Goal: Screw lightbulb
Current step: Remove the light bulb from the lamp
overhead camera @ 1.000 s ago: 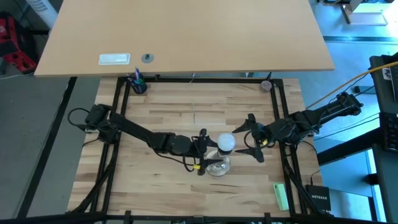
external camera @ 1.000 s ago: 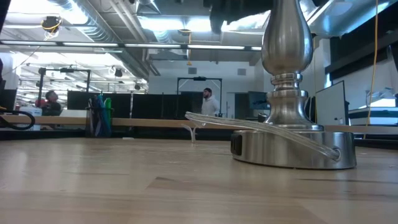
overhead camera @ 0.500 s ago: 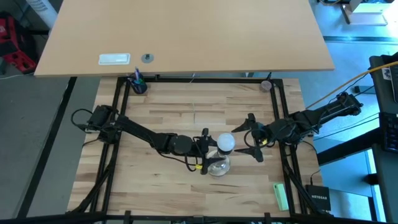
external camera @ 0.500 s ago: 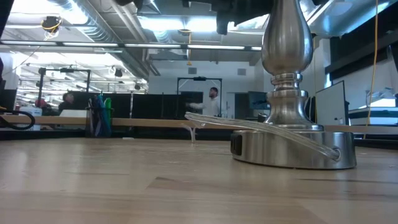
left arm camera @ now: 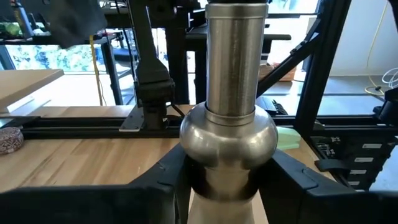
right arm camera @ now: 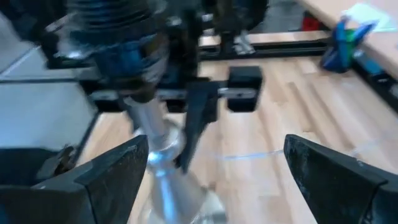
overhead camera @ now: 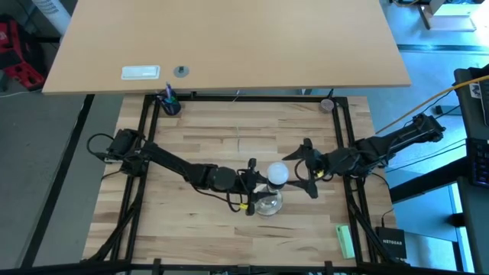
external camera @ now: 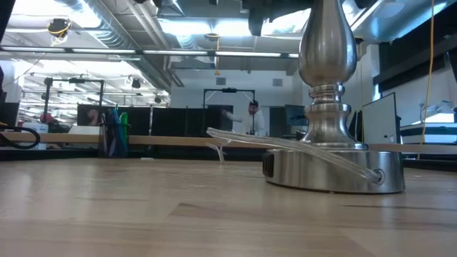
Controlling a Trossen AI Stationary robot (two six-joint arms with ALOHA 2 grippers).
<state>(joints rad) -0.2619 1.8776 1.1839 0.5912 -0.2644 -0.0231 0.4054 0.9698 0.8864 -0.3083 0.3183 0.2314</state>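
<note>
The white lightbulb (overhead camera: 276, 174) sits on top of the silver stand (external camera: 327, 78), whose round base (overhead camera: 267, 203) rests on the wooden table. My left gripper (overhead camera: 252, 186) comes at the stand from the table's left and is shut on its stem (left arm camera: 229, 93). My right gripper (overhead camera: 307, 166) hovers open just right of the bulb, with nothing between its fingers. In the right wrist view the stand (right arm camera: 165, 155) shows blurred beyond those fingers. My left gripper pinches the stand's narrow neck (left arm camera: 227, 182), just under the rounded bulge of the stem, between its two fingers (left arm camera: 166, 184). The fingers come in level from the table's left and lie across the upright stem. The stand stays upright with its base on the table.
A clear cord (external camera: 285, 146) runs from the stand's base across the table. A green block (overhead camera: 345, 241) lies near the front right corner. A cup of pens (overhead camera: 169, 101) stands at the far left. A tan tabletop (overhead camera: 229, 38) lies beyond the far edge.
My left gripper has shut on the stand's stem, and the stand has shifted slightly toward the table's left without leaving the table. My right gripper has edged a little closer to the bulb and stays open.
</note>
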